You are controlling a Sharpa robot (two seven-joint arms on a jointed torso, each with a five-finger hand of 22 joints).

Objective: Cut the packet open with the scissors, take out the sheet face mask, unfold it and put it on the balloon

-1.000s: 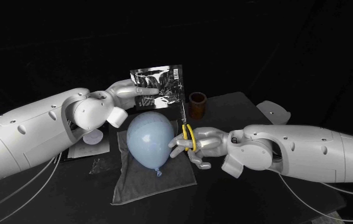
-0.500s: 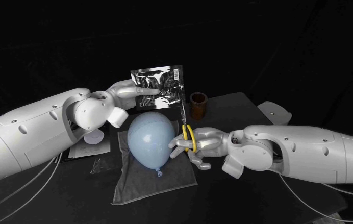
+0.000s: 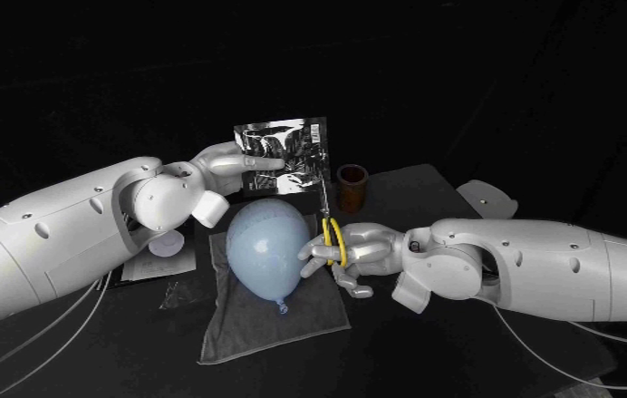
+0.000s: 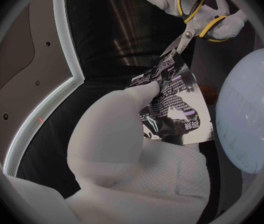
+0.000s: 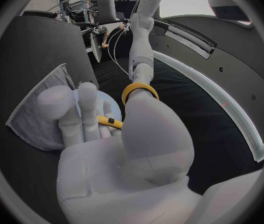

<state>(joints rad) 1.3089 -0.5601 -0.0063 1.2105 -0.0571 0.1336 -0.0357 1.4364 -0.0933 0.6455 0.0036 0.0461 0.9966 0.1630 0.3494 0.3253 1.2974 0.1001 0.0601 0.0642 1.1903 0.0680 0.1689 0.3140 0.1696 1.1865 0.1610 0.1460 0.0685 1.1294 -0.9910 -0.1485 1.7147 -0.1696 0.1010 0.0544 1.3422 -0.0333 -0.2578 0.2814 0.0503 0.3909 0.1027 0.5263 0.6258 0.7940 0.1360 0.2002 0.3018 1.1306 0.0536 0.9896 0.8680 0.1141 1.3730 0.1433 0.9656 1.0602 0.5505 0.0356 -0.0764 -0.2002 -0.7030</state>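
My left hand (image 3: pixel 229 167) holds a shiny silver packet (image 3: pixel 283 155) upright above the table; in the left wrist view the packet (image 4: pixel 172 107) is pinched by its fingers (image 4: pixel 126 109). My right hand (image 3: pixel 351 257) grips yellow-handled scissors (image 3: pixel 332 235) pointing up, their blades at the packet's right edge. The scissors (image 4: pixel 191 20) show with blades touching the packet's edge. A pale blue balloon (image 3: pixel 271 246) lies on a grey cloth (image 3: pixel 262 321) between the hands. In the right wrist view the yellow handles (image 5: pixel 129 102) sit round my right hand's fingers (image 5: pixel 76 114).
A brown cylindrical cup (image 3: pixel 352 186) stands behind the scissors on the dark mat. A small white disc (image 3: pixel 163 244) and papers (image 3: pixel 163 266) lie at the left near my left arm. A clear wrapper scrap (image 3: pixel 174 296) lies beside the cloth.
The right hand and scissors have barely moved; the packet and balloon stay put.
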